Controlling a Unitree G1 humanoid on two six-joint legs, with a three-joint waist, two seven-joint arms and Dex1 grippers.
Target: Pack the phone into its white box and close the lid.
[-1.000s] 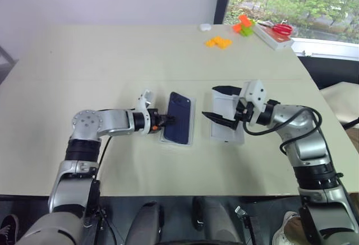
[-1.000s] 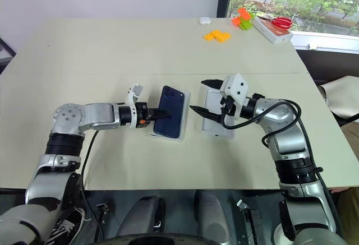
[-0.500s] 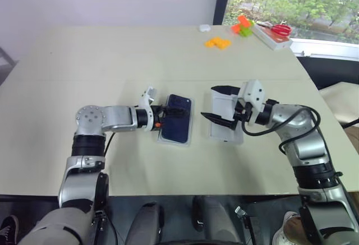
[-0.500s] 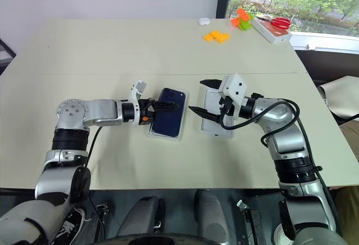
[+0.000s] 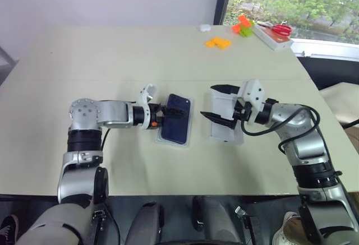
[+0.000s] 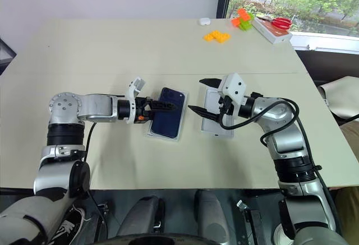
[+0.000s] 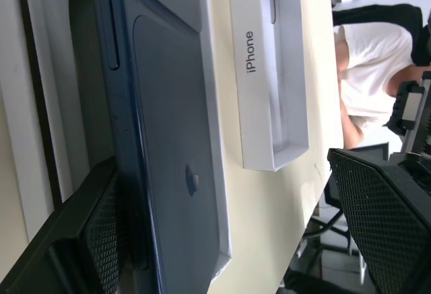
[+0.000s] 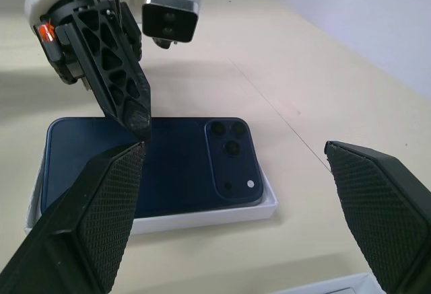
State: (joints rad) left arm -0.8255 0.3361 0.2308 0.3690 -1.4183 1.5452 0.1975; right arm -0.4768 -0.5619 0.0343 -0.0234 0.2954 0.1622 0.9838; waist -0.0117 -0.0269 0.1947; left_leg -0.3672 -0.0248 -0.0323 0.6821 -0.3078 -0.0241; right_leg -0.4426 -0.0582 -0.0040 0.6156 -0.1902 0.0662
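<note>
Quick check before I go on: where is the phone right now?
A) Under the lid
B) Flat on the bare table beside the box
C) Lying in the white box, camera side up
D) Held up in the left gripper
C: the phone lies back-up inside the white box, and the open left gripper grips nothing.

phone in the white box, lid just to its right
</note>
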